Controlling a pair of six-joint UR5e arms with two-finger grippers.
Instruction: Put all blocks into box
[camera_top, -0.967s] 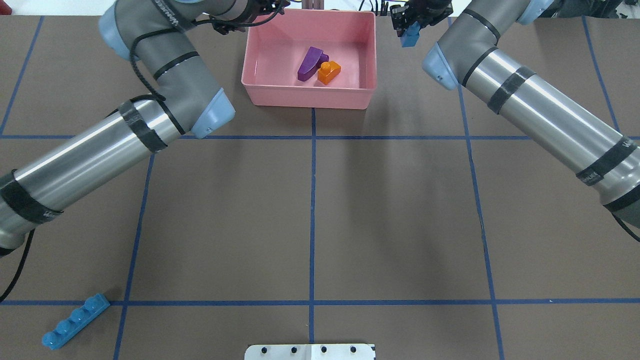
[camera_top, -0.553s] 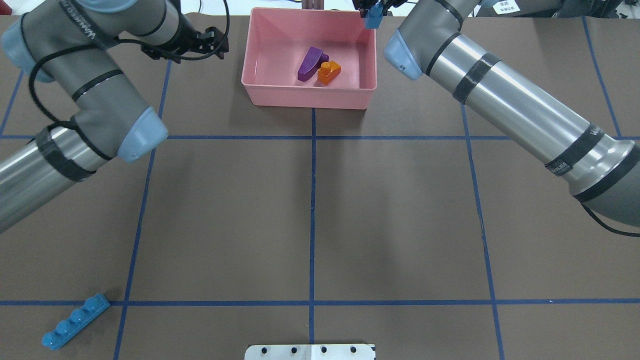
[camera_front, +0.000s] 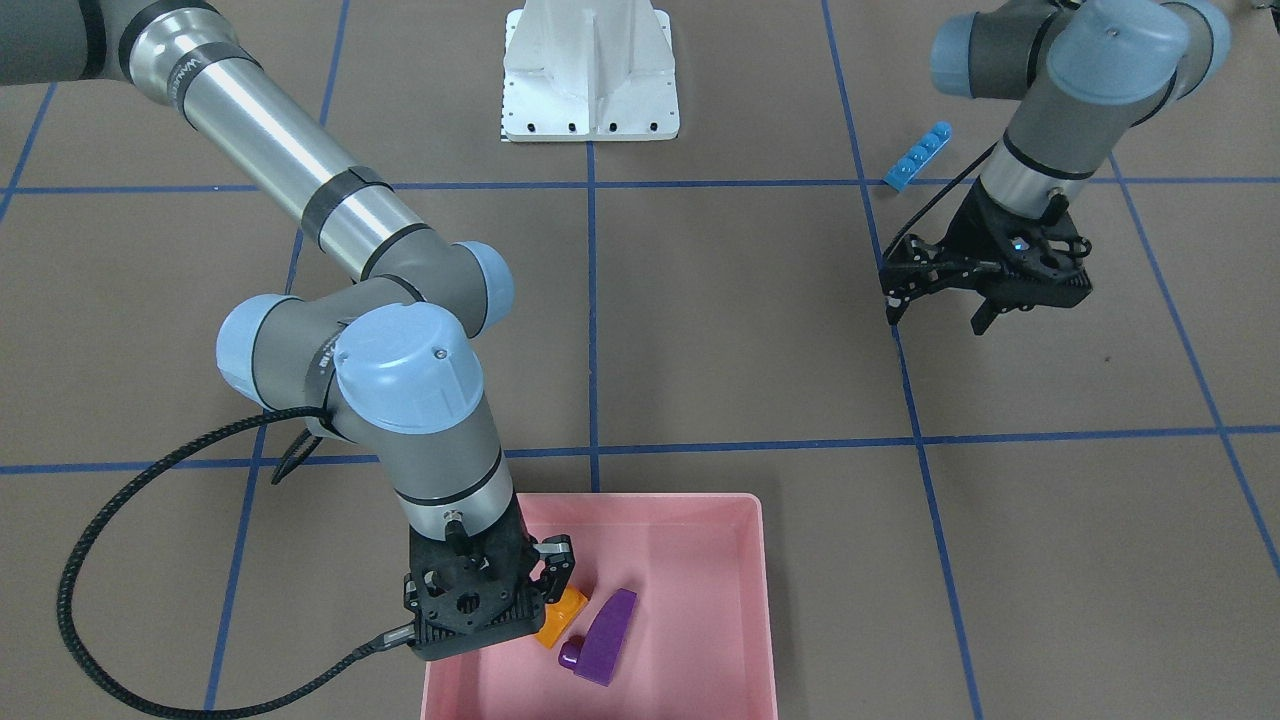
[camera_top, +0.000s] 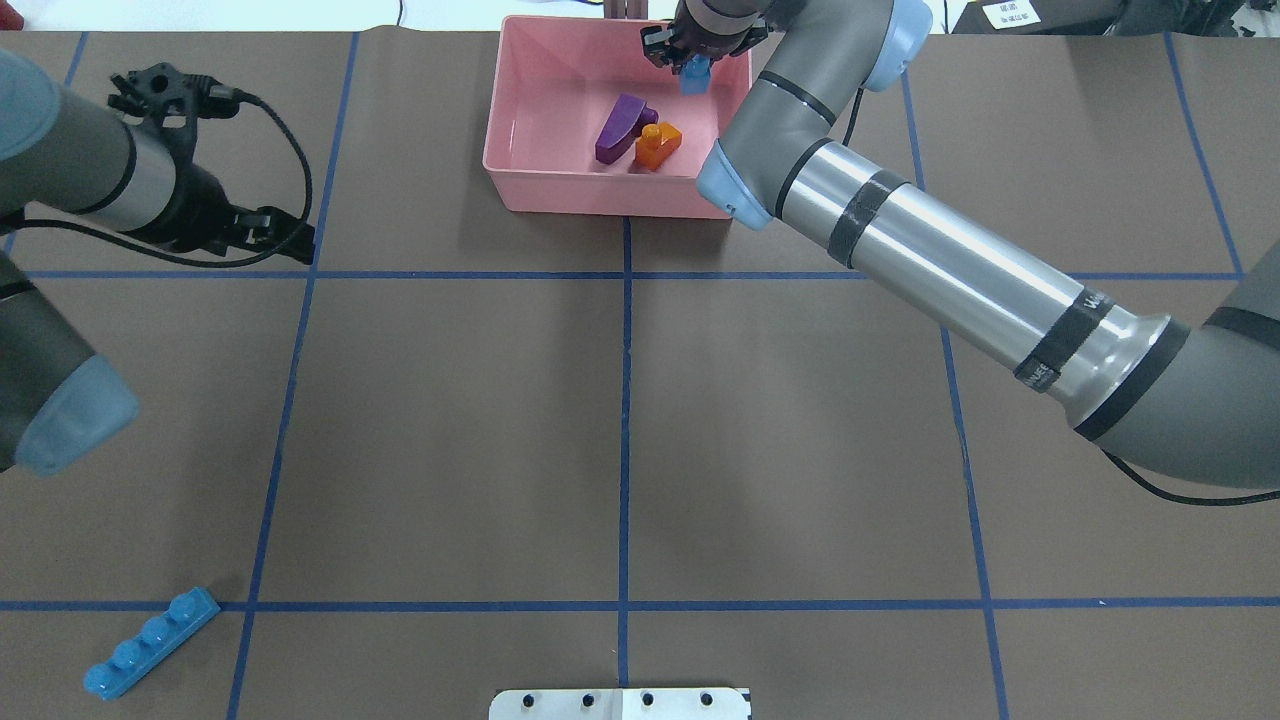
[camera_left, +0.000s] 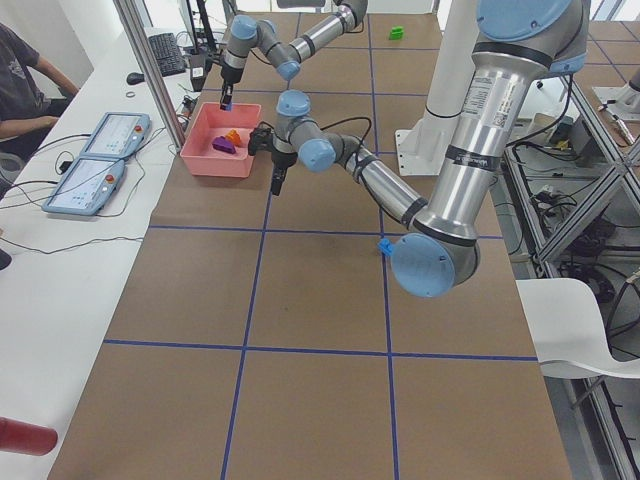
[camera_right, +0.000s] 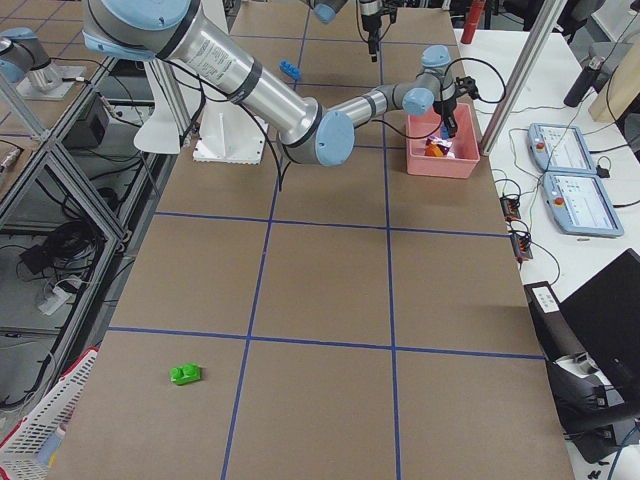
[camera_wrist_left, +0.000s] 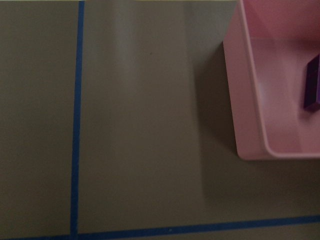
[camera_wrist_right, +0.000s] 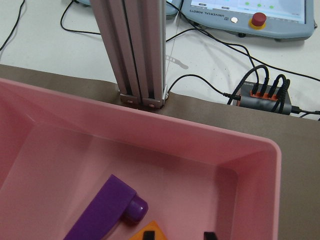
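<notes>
Overhead exterior: my right gripper (camera_top: 691, 60) is pinching the small blue block (camera_top: 693, 80), and the box (camera_top: 545, 125) sits straight below my jaws.

Right claw (camera_top: 693, 58), small blue block (camera_top: 693, 77) above box (camera_top: 600, 198) corner, purple block (camera_top: 618, 128), orange block (camera_top: 657, 146) mid-floor, left fully open

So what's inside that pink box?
A purple block and an orange block lie on its floor. The right gripper holds a small blue block above; the floor beneath it is hidden.
</notes>
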